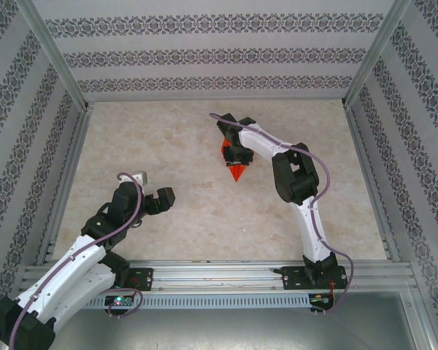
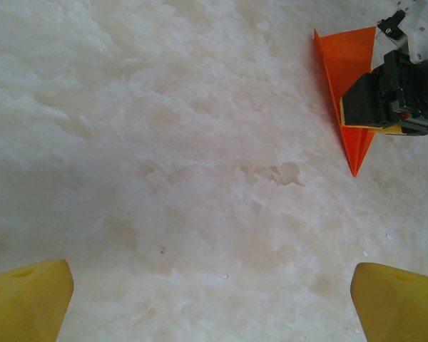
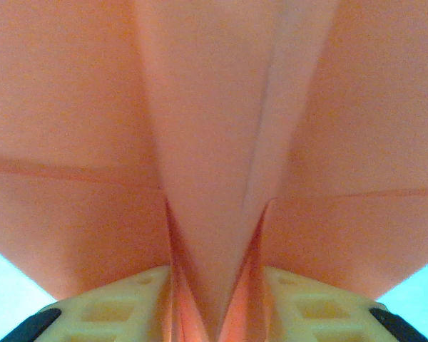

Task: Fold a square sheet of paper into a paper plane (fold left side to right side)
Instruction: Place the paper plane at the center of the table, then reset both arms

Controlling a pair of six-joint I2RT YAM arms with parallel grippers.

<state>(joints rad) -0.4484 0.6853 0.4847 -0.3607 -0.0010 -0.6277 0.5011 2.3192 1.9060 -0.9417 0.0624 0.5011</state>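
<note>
One paper plane (image 1: 236,172), orange-red, plain, no print on it. It sits about mid-table (image 1: 168,146), slightly toward the far edge and well apart from every corner. The long axis runs far edge to near edge, with the sharp point facing the near edge, toward the arm bases. In the left wrist view the plane (image 2: 340,68) shows as a narrow dart with its point down in the picture and a crease along its length.

There are two arms and two grippers. My right gripper (image 1: 233,151) is over the plane's wide far end, fingers part open on either side of its centre fold. In the right wrist view the paper plane (image 3: 221,142) has its centre fold running down into the right gripper (image 3: 217,313), between two yellow fingers (image 3: 128,306). The left wrist view shows the right gripper (image 2: 396,89) covering the plane's right side. I can't tell whether the plane's point touches the table or is lifted off it.

My left gripper (image 1: 152,188) is toward the near-left part of the table, well apart from the plane, with its fingers spread wide. In its own view the left gripper (image 2: 214,313) shows two yellow fingertips (image 2: 25,299) at the bottom corners with bare marbled table between them.

There are red marks (image 1: 139,277) on the base mounts at the near edge, too small to read.
</note>
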